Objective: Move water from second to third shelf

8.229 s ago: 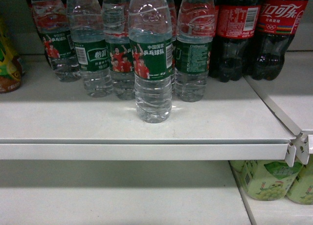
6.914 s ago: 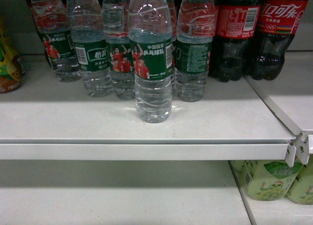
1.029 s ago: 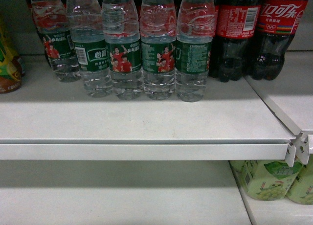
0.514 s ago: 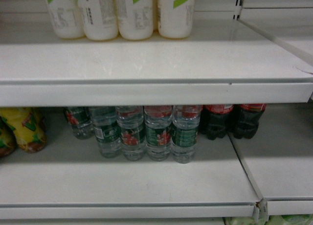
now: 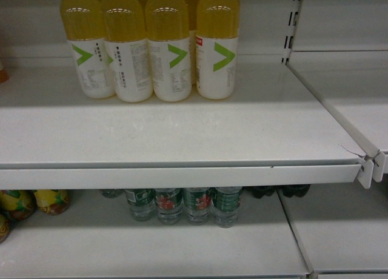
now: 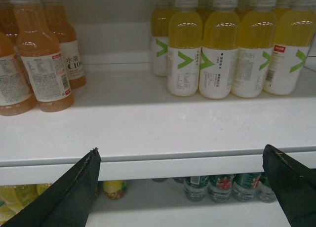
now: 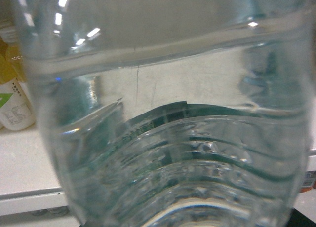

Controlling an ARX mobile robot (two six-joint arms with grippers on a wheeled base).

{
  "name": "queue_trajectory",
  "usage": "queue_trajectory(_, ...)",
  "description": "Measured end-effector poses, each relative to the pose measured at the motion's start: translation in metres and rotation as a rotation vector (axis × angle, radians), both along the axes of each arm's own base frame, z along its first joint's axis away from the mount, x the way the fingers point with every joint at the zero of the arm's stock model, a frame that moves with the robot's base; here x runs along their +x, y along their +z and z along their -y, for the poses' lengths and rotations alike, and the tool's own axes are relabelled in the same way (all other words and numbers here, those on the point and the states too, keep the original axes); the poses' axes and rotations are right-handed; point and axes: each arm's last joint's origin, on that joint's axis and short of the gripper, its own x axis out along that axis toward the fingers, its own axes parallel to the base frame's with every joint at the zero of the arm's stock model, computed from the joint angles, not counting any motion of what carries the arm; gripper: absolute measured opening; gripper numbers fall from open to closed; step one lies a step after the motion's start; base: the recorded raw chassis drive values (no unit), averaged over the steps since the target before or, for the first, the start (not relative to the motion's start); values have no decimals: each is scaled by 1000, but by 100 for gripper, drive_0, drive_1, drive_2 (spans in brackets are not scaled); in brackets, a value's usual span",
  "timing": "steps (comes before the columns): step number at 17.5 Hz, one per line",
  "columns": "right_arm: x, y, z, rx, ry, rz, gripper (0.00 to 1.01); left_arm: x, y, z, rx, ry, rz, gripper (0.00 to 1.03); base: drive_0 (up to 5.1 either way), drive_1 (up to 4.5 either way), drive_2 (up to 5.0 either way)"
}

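Because the water bottle [image 7: 163, 118] must go up beside the yellow drinks [image 5: 151, 48], the right gripper seems to hold it tight, while the left gripper [image 6: 182, 187] hangs wide open.

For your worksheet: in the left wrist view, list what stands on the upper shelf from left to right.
Orange drink bottles → a bare stretch of the white shelf → yellow drink bottles with green chevron labels.

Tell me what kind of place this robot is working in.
Most likely a shop's drinks aisle: white metal shelves on slotted uprights, rows of identical yellow drink bottles facing outward, and water bottles with green labels lined up on the shelf below.
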Motion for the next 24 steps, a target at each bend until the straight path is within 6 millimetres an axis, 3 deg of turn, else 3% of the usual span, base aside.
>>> queue_trajectory(24,0,-1,0,-3,-3,-6,41,0,0,0,0,0,-4,98,-464,147,310)
